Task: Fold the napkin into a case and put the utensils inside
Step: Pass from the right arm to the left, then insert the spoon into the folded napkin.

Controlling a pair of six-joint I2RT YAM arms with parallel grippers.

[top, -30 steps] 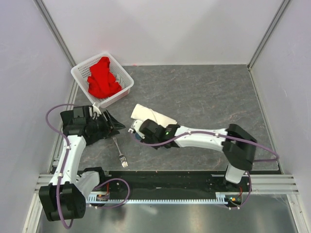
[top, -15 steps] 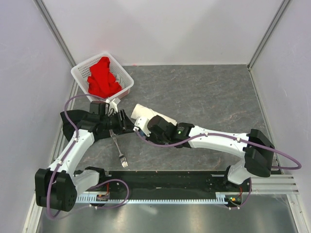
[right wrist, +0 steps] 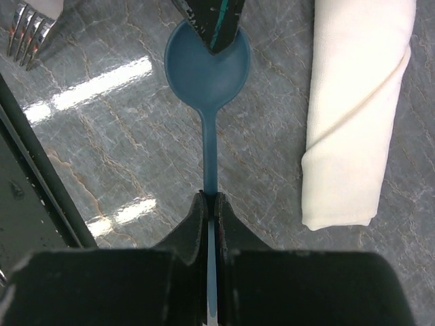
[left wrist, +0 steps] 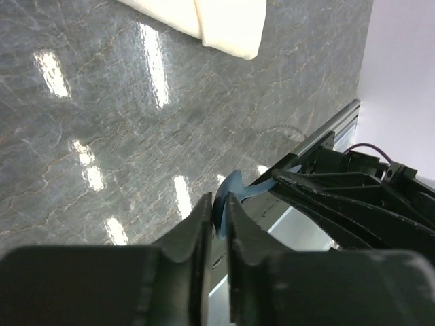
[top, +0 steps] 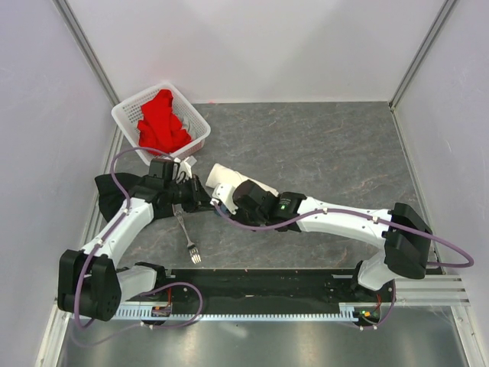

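Observation:
The napkin (top: pixel 238 182) lies folded as a narrow cream case (right wrist: pixel 357 109) left of the table's middle; its end (left wrist: pixel 228 24) shows in the left wrist view. My right gripper (right wrist: pixel 211 200) is shut on the blue spoon's handle (right wrist: pixel 210 142). The spoon (left wrist: pixel 236 191) is held well above the table, its round bowl pointing left. My left gripper (left wrist: pixel 217 210) has its jaws pinched on the bowl's edge, and one left fingertip (right wrist: pixel 214 24) covers part of the bowl. The two grippers meet beside the case (top: pixel 206 199). The silver fork (top: pixel 188 235) lies on the table nearer the front.
A white perforated basket (top: pixel 126 115) with a red cloth (top: pixel 162 122) stands at the back left. A black cloth (top: pixel 107 191) lies under the left arm. Fork tines (right wrist: pixel 27 30) show left of the spoon. The black front rail (top: pixel 267 279) runs along the near edge.
My left arm swung right to meet the right gripper and its jaws closed onto the spoon's bowl. The right arm was already reaching left, then rose a little with the spoon.

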